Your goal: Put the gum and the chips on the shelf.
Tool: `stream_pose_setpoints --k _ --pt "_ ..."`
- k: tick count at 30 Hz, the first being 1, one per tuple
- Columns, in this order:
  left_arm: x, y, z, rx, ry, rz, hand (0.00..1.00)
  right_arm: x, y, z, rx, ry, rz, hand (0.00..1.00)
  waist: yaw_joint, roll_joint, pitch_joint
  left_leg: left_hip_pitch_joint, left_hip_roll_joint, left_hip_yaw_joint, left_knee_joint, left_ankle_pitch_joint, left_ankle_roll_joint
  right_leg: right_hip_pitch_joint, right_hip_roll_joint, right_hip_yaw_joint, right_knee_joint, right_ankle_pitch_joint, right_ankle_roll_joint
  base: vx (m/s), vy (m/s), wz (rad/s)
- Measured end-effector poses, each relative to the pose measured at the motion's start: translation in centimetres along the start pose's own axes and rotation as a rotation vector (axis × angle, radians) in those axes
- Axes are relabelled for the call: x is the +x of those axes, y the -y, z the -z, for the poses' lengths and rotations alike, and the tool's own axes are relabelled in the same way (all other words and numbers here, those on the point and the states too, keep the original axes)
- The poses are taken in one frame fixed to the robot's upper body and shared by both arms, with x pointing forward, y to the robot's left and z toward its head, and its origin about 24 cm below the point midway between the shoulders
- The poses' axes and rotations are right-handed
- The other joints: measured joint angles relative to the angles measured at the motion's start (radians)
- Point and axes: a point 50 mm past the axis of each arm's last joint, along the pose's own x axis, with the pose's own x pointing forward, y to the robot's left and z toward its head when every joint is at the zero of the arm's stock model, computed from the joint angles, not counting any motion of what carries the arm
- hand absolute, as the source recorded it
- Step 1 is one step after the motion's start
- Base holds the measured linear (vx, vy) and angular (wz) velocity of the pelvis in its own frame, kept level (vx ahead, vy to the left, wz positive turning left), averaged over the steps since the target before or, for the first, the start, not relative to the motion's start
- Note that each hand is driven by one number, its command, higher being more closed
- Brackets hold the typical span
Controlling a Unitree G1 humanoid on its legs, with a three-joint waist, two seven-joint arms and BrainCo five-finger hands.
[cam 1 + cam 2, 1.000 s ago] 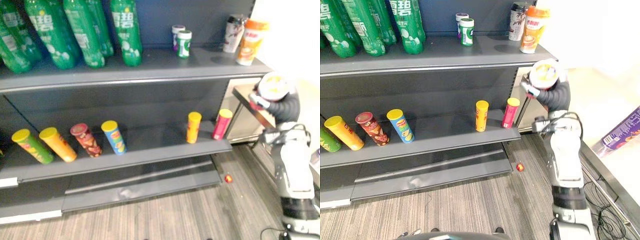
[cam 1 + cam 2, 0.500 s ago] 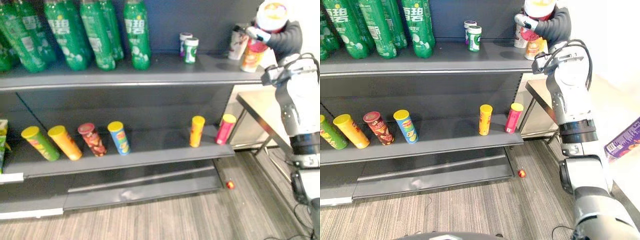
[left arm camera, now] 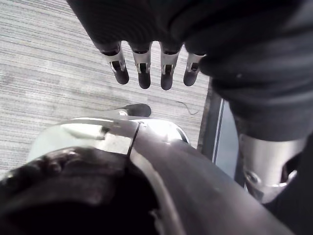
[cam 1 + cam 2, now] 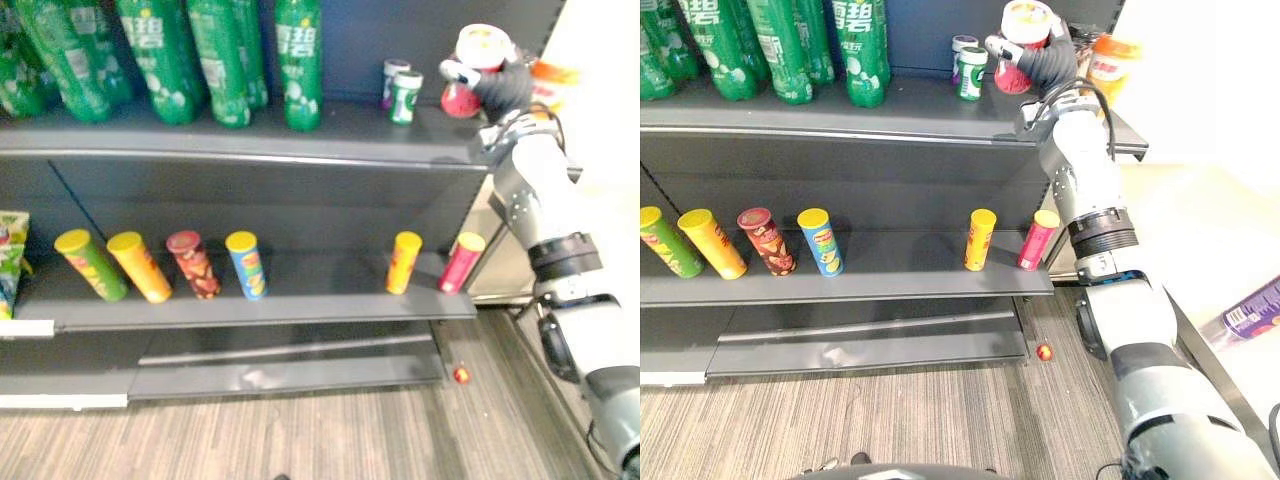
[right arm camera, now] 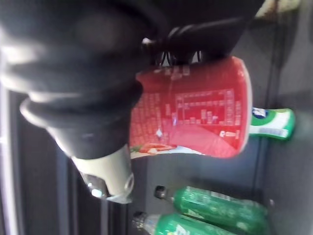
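The right hand (image 4: 1042, 62) has its fingers curled round a red cup (image 5: 195, 112), just over the top shelf (image 4: 840, 118). A green gum tub (image 4: 971, 73) stands on the shelf just beside those fingers. The left hand (image 3: 143, 68) hangs over the floor (image 3: 39, 73), fingers straight.

Dark grey shelf unit (image 4: 840, 115), two boards loaded. Top board: green bottles (image 4: 862, 50) in a row at left; two small gum bottles (image 4: 972, 73) right of them, one behind the other; orange cup (image 4: 1108, 65) at right end. Lower board: four chip cans (image 4: 767, 241) leaning at left; orange can (image 4: 979, 240) and pink can (image 4: 1038, 240) near right end. Striped floor (image 4: 940, 420): small red ball (image 4: 1044, 352) by the shelf's foot.
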Motion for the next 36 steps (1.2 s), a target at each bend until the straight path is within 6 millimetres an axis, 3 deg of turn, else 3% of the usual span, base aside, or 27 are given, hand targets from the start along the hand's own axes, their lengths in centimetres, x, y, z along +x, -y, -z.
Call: stream_pose_setpoints --k 6,17,25,36 --pt "0.1 0.1 -0.2 -0.051 0.002 -0.005 0.0 0.1 -0.9 1.5 0.054 -0.064 0.018 1.0 0.011 -0.001 0.013 -0.001 0.002 -0.023 0.0 0.004 0.004 0.024 0.004 -0.027 -0.013 0.002 0.003 0.05 -0.012 0.11" --pt "0.2 0.4 -1.0 -0.051 0.02 0.001 0.0 0.5 0.1 1.3 0.03 -0.069 0.075 1.0 0.011 0.005 0.058 -0.004 0.002 -0.035 0.0 0.005 0.003 0.033 0.006 -0.044 -0.019 0.002 0.003 0.01 -0.002 0.03" --pt "0.3 0.6 -1.4 -0.048 0.03 0.004 0.0 0.3 0.5 2.7 0.026 -0.122 0.122 1.0 0.011 0.008 0.064 -0.016 0.003 -0.05 0.0 0.009 0.003 0.031 0.007 -0.056 -0.02 0.002 0.003 0.0 -0.001 0.04" --pt "0.4 0.8 -2.3 -0.047 0.055 -0.001 0.0 0.8 1.2 1.3 0.015 -0.068 0.169 1.0 0.021 0.008 0.092 -0.035 0.0 -0.065 0.0 0.01 0.003 0.025 0.001 -0.07 -0.026 0.001 0.003 0.0 0.001 0.03"
